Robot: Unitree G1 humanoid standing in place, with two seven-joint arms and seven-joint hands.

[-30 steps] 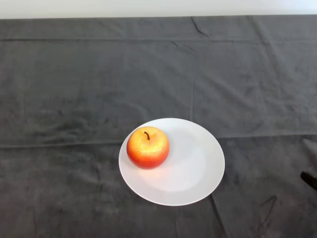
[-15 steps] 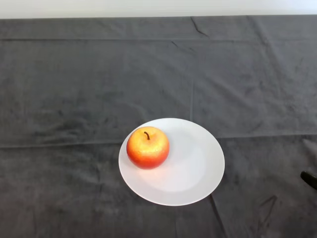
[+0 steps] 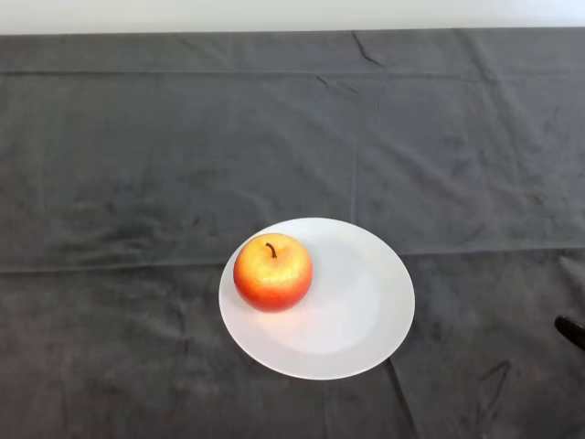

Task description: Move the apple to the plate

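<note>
A red and yellow apple (image 3: 272,273) with a dark stem stands upright on the left part of a round white plate (image 3: 366,302). The plate lies on the dark cloth a little below the middle of the head view.
The dark grey cloth (image 3: 183,155) covers the whole table and has creases and folds. A pale wall strip runs along the far edge. A small black object (image 3: 570,330) pokes in at the right edge.
</note>
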